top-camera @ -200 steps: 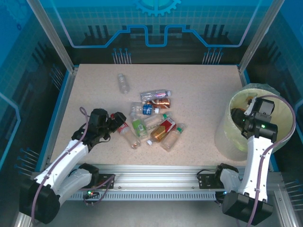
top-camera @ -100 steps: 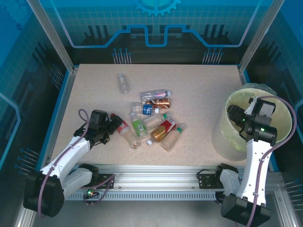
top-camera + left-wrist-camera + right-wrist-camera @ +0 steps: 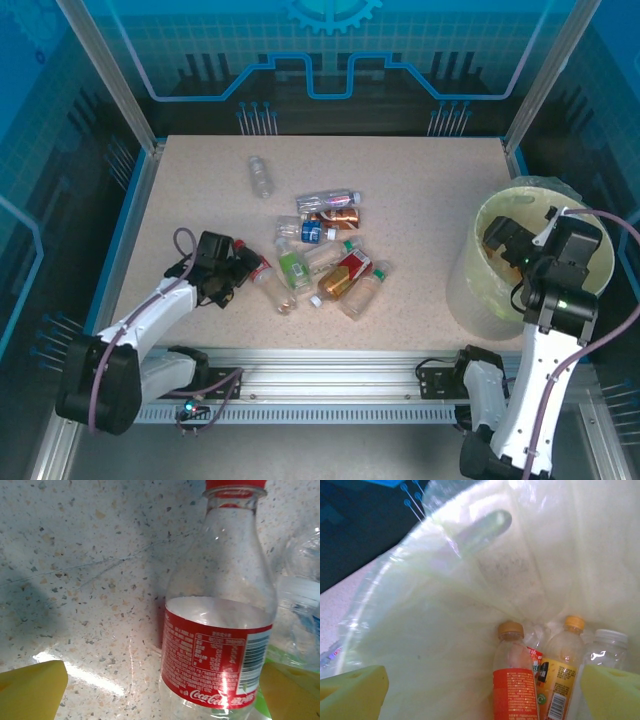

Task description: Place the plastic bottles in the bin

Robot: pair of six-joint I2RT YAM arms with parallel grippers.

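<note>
I'm working in a robot lab cell: speckled table boxed by aluminium posts, blue circuit-print panels far and both sides, extrusion rail near edge.

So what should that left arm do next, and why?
Probably close the left gripper on the red-label bottle. In the wrist view its yellow fingers stand open on either side of the bottle, which lies on the table with nothing gripping it yet, so squeezing shut looks like the natural step before lifting.
</note>
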